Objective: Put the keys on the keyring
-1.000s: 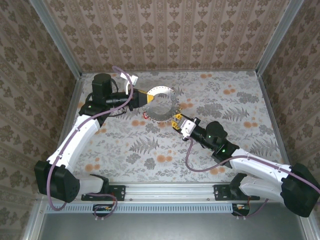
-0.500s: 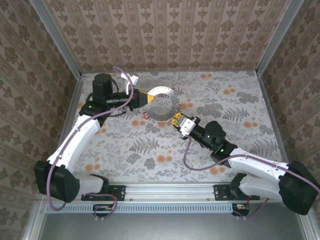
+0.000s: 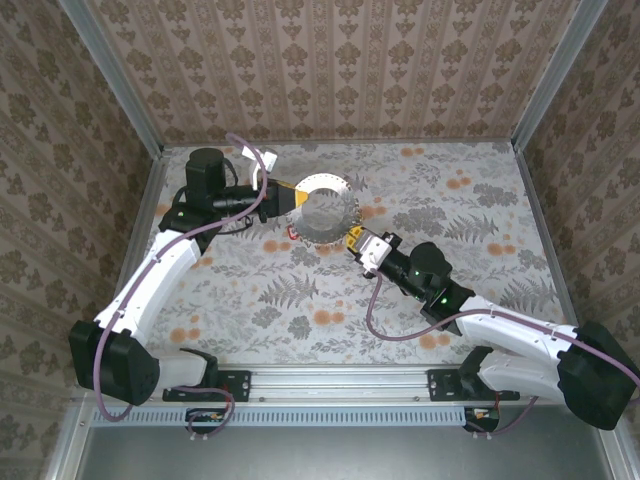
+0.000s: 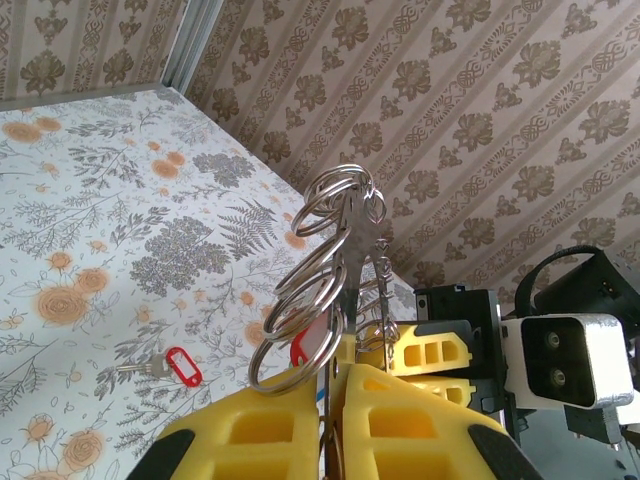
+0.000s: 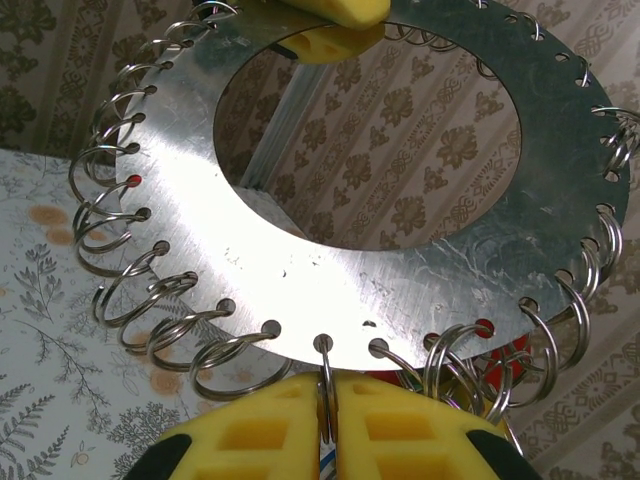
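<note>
The keyring (image 3: pixel 325 183) is a flat metal ring plate with holes round its rim, from which small wire split rings hang. It is held off the table. My left gripper (image 3: pixel 290 197) is shut on its far-left edge; in the left wrist view the keyring (image 4: pixel 352 255) stands edge-on between that gripper's (image 4: pixel 335 378) yellow fingers. My right gripper (image 5: pixel 327 390) is shut on one small split ring (image 5: pixel 324 365) hanging from the keyring's (image 5: pixel 300 270) near rim. A key with a red tag (image 4: pixel 170 365) lies on the table. More red tags (image 5: pixel 505 352) show behind the rings.
The floral tabletop (image 3: pixel 300 300) is walled by patterned panels on three sides. A metal rail (image 3: pixel 340 382) runs along the near edge by the arm bases. The red-tagged key (image 3: pixel 292 233) lies just under the keyring's left side.
My right gripper's fingers have closed onto the small split ring at the keyring's near rim. The left arm and the keyring have hardly moved.
</note>
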